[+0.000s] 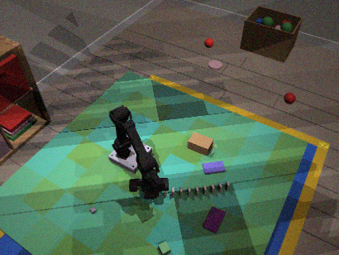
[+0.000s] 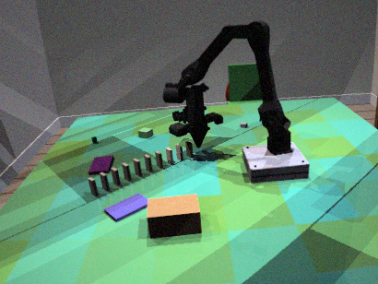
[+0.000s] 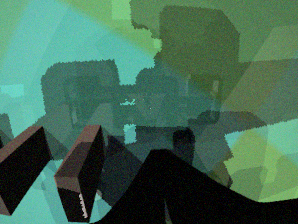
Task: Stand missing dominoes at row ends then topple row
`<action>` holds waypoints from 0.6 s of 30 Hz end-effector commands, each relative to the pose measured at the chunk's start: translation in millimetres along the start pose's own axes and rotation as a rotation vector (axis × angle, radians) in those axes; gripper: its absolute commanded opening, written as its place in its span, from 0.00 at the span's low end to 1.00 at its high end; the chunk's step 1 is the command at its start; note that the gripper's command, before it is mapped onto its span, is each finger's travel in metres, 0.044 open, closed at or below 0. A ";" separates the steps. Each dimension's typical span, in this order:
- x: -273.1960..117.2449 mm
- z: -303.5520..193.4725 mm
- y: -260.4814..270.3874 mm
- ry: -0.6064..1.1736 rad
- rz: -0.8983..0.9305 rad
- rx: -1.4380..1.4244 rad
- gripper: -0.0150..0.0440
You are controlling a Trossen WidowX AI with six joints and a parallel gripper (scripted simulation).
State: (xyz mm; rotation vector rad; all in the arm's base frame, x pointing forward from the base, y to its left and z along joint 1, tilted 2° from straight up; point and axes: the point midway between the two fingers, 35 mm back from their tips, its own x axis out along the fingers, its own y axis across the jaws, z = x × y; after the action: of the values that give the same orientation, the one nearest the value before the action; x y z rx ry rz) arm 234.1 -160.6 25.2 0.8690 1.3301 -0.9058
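Right, I count ten dominoes (image 1: 197, 190) (image 2: 136, 167) (image 3: 82, 162) standing upright in one row on the patterned mat (image 1: 50, 199) (image 2: 277, 249), small gaps between them. Just off the row's end nearest the arm's base, my one gripper (image 1: 150, 194) (image 2: 199, 145) (image 3: 158, 156) points straight down, fingers together with nothing pinched in them. From outside, its tip sits just above and beside that end domino; I can't tell whether they touch.

Two flat slabs flank the row: one blue-violet slab (image 1: 213, 167) (image 2: 126, 207) on one side, one dark purple slab (image 1: 214, 219) (image 2: 101, 164) on the other, both apart from it. One orange-brown block (image 1: 200, 143) (image 2: 173, 216) lies beyond the blue-violet slab. One pale green block (image 1: 164, 247) (image 2: 146, 133) and one little pinkish cube (image 1: 93, 210) (image 2: 243, 124) lie well apart from the row.

Now the edges: one yellow border (image 1: 240, 108) and one blue strip (image 1: 289, 199) run past the row's far end, with a stretch of mat between. Room to move opens on the base side, between the end domino and the white base plate (image 1: 133, 168) (image 2: 301, 173). Off the mat, two red balls (image 1: 209, 42) lie on the floorboards.
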 end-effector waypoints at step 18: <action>1.5 1.5 33.0 -0.002 0.003 0.000 0.25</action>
State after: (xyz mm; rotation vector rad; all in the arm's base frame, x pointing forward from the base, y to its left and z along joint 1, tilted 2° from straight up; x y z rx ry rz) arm 258.3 -149.8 22.4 0.8699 1.3321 -0.9008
